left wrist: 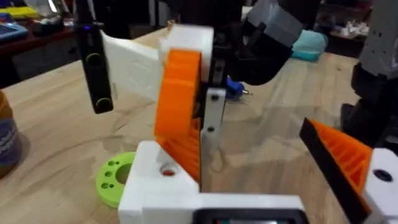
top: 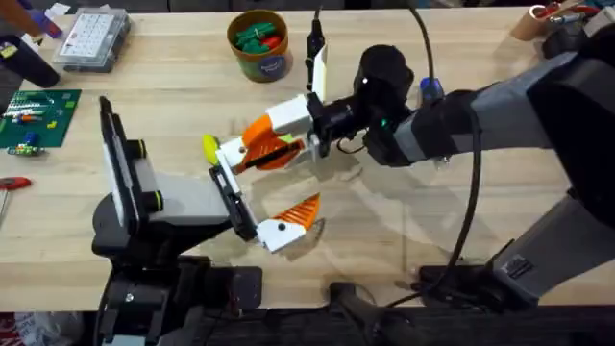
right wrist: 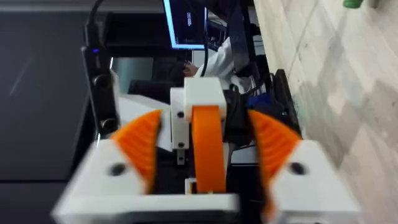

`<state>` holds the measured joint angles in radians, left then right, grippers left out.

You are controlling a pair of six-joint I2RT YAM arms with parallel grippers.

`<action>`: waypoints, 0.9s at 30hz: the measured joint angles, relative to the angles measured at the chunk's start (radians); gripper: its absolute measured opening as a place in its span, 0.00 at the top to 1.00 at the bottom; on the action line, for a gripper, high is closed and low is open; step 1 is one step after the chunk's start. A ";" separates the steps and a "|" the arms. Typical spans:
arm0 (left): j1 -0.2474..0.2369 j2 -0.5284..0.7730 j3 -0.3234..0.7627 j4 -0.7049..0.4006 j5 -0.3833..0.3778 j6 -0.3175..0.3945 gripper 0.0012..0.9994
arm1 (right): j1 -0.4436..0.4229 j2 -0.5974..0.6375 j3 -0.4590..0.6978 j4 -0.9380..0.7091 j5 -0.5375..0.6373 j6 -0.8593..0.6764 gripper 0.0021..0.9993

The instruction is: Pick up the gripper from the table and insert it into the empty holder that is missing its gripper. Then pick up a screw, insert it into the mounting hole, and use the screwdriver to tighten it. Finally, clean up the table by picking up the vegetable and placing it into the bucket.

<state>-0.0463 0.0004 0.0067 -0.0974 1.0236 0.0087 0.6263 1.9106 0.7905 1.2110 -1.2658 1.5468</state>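
Observation:
My right gripper (top: 274,142) reaches in from the right, rolled on its side, and is opening around the gripper (right wrist: 208,143), a white block with a smooth orange wedge (left wrist: 180,93). It hangs just above my left gripper (top: 258,192), which is open, its ribbed orange fingers (left wrist: 348,162) spread wide with nothing between them. My left arm's camera is at the left, a black bar with yellow-green knobs (right wrist: 99,81). The bucket (top: 259,43) sits at the back with green and red pieces inside. A yellow-green disc with holes (left wrist: 115,180) lies by my left finger.
A clear parts box (top: 91,38) and a green circuit board (top: 34,115) are at the far left. A red-handled tool (top: 12,183) lies at the left edge. A black upright piece with a cable (top: 315,43) stands right of the bucket.

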 joint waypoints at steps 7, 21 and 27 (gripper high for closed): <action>-0.002 0.000 0.000 -0.003 0.026 0.000 0.01 | 0.011 0.000 -0.001 0.000 0.016 -0.003 0.00; -0.002 0.000 0.000 -0.004 0.029 0.000 0.01 | 0.006 0.000 -0.001 0.000 0.016 -0.003 0.00; -0.002 0.000 0.000 -0.004 0.029 0.000 0.01 | -0.027 0.000 -0.001 0.000 0.008 -0.003 0.00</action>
<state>-0.0479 0.0002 0.0067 -0.1009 1.0523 0.0090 0.5997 1.9106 0.7898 1.2110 -1.2579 1.5435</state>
